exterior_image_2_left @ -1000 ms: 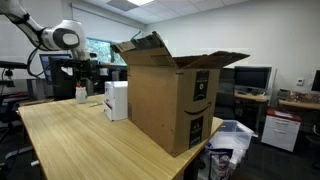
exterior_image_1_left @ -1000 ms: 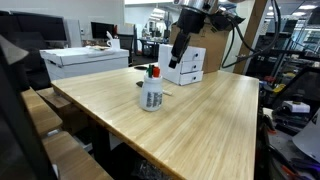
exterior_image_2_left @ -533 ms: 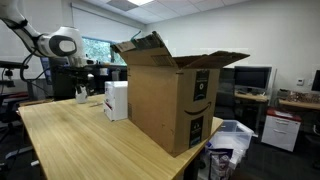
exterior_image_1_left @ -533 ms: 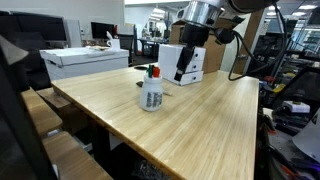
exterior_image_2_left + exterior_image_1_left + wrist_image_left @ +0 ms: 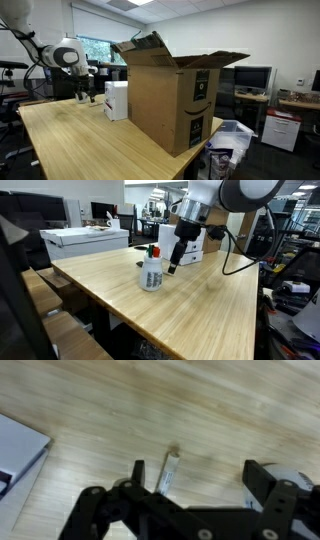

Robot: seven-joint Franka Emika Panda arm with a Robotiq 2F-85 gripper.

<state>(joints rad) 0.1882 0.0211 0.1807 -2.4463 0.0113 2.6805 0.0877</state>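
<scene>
We see the pincer (image 5: 171,267) hanging low over the wooden table (image 5: 200,305). Its two fingers (image 5: 138,472) are wide apart and hold nothing. In the wrist view a small white stick (image 5: 170,470) lies flat on the table between the fingers, closer to the finger on the left of that view. A white bottle (image 5: 151,273) with markers in it stands just left of the pincer. Farther back on the table sits a white box (image 5: 116,100), next to a big brown box (image 5: 170,100) with its flaps open.
</scene>
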